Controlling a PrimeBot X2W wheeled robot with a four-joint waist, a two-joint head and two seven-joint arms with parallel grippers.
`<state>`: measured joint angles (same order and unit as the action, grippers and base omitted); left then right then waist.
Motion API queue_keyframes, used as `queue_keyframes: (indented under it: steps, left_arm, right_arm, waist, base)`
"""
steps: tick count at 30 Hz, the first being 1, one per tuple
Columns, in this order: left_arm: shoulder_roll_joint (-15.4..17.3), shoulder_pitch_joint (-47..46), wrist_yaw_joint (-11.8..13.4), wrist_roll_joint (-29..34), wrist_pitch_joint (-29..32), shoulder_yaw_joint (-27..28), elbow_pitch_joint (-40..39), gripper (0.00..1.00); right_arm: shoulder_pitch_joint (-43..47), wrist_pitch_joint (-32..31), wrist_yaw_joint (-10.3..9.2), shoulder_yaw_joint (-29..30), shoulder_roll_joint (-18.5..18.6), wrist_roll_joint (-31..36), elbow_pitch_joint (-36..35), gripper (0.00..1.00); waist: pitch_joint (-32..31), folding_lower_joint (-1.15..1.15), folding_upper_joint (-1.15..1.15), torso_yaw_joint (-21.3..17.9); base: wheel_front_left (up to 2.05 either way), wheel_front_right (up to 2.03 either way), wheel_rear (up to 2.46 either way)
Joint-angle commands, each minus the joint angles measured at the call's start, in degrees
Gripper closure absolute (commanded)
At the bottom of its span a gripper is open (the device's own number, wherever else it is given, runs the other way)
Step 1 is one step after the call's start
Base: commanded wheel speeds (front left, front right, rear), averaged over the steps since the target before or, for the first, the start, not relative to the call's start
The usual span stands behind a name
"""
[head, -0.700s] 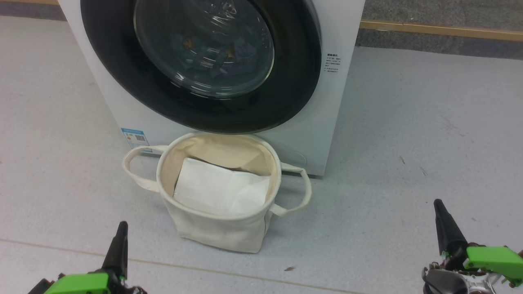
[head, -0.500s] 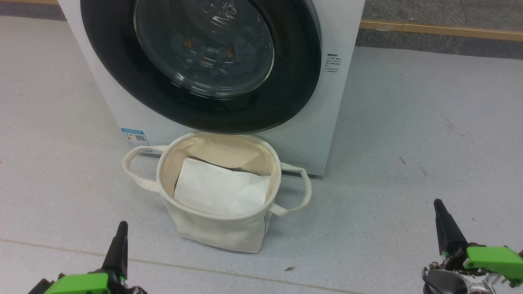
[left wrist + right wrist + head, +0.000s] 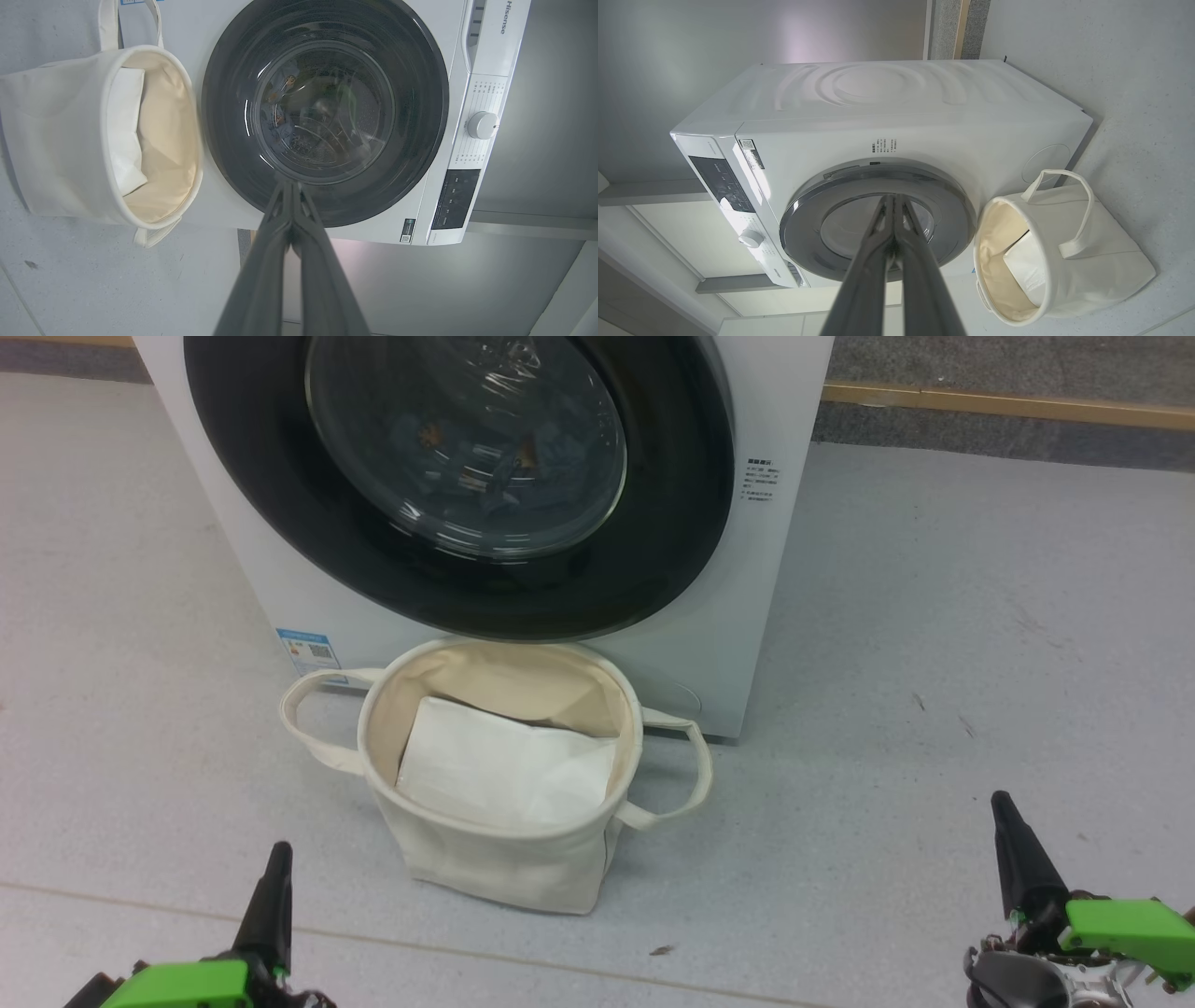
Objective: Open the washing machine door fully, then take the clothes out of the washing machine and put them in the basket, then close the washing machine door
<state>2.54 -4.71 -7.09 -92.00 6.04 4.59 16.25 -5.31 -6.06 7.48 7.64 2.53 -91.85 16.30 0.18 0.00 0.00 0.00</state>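
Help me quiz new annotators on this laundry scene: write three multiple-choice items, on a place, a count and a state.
1. The basket stands: A) on the floor before the washing machine; B) on top of it; C) behind it.
2. Its looped handles number: A) one; B) two; C) four.
3. The fingers of the left gripper are: A) spread wide; B) pressed together, empty; C) clamped on a handle.
Key: 1A, it sits at the machine's foot; 2B, one loop each side; 3B, their tips touch.
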Motion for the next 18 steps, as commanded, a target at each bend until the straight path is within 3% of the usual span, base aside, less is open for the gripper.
queue_keyframes:
  steps: [1, 18]
  left_arm:
    - [0.3, -1.5, -0.4, -0.2, 0.4, 1.9, -2.2, 1.0]
    - [0.3, -1.5, -0.4, -0.2, 0.4, 1.9, -2.2, 1.0]
  right_arm:
    - [-0.9, -0.4, 0.01, -1.1, 0.3, -0.3, -2.3, 1.0]
    - [-0.9, -0.4, 0.01, -1.1, 0.3, -0.3, -2.3, 1.0]
  waist:
    - [0.0, 0.0, 0.0, 0.0]
    - [0.0, 0.0, 0.0, 0.0]
  base:
    - [0.0, 0.0, 0.0]
    - [0.0, 0.0, 0.0]
